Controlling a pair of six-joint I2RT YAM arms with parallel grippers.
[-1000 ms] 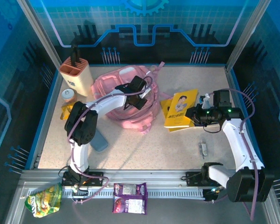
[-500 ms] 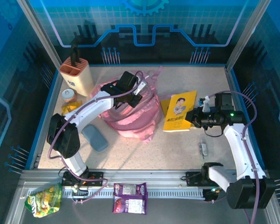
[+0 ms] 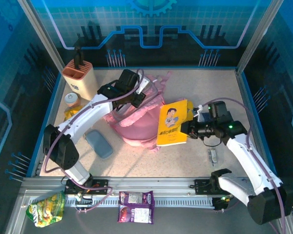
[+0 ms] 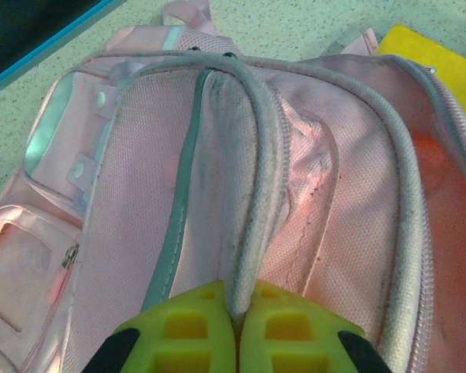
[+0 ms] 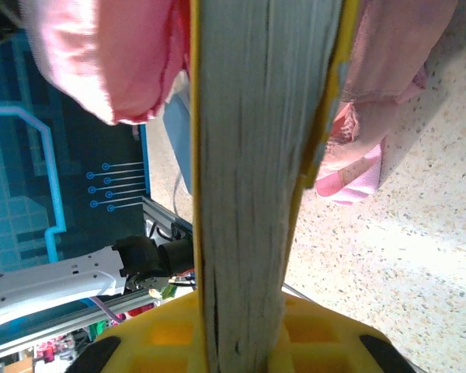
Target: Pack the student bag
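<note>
Left fingers [image 4: 188, 330] are pressed together on the grey piped rim of the student bag [image 4: 140, 179]. The right fingers [image 5: 151, 334] pinch a yellow book [image 5: 245, 155], its page edges turned toward the wrist camera.

Nearest, at 6 o'clock, a metal rail [image 3: 176, 194] carries a green snack pouch [image 3: 46, 208] and a purple packet [image 3: 136, 206]. Beyond it lies the pale speckled counter [image 3: 185, 163], edged in blue and enclosed by aluminium posts and blue walls printed with circuit lines. A grey-blue pouch [image 3: 98, 144] lies at 8 o'clock. A small item [image 3: 213, 155] at 4 o'clock is too small to name.

The bag sits at the middle of the counter, with the book at its 3 o'clock side, touching it. Its long axis runs from 6 toward 1 o'clock, with pink straps [image 3: 161, 78] at the far end. In the left wrist view, the pocket panels lie left of the pinched rim and the open mouth lies to its right. Pink fabric flanks the book's far end in the right wrist view.

Farthest, at 10 o'clock, stands a beige holder [image 3: 80, 79], with a small cup [image 3: 71, 99] just near of it.
</note>
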